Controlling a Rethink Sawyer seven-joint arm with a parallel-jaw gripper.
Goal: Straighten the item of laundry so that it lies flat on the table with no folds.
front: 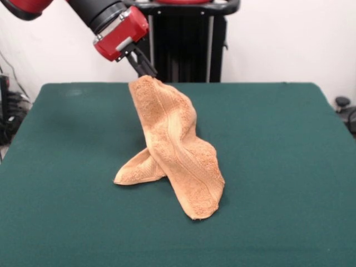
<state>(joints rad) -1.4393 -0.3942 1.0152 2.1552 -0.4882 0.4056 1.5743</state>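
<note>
The orange-tan terry towel hangs from its top corner and drapes down onto the dark green table. Its lower part rests on the cloth in two folded lobes, one to the left and one toward the front, with a ribbed band running down the front lobe. My gripper comes in from the upper left on the red and black arm and is shut on the towel's top corner, holding it well above the table.
The robot's black pedestal stands behind the table's far edge. Dark equipment shows past the table's left edge and right edge.
</note>
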